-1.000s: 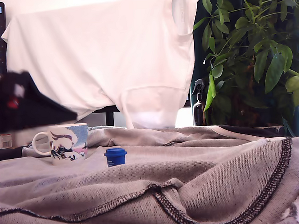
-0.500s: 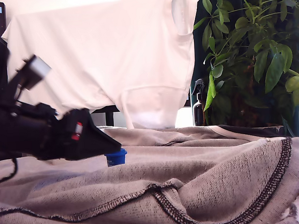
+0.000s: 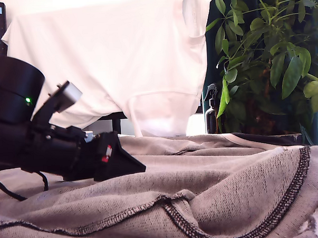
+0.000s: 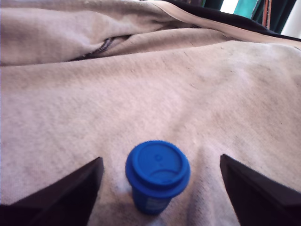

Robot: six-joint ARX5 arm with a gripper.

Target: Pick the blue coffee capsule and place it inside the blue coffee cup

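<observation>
Standing upright on the grey fleece cloth (image 4: pixel 155 94), the blue coffee capsule (image 4: pixel 157 181) shows its wider flat rim uppermost in the wrist view. It sits between the two dark fingers (image 4: pixel 66 190) of the gripper (image 4: pixel 160 188), which are spread wide, one on either side, with clear cloth visible between each of them and the capsule; nothing is held.

Exterior view: the black arm (image 3: pixel 49 145) reaches in from the exterior view's left, low over the cloth, its tapered tip (image 3: pixel 126 163) pointing toward the exterior view's right. A small green light (image 3: pixel 28 100) glows on its rounded housing. The arm hides the capsule here, and only a sliver of white behind it may be the blue coffee cup; this cannot be confirmed.

Background: a white draped shirt (image 3: pixel 114 52), a leafy green plant (image 3: pixel 272 56) and a dark spray bottle (image 3: pixel 211 111) at the exterior view's right.
</observation>
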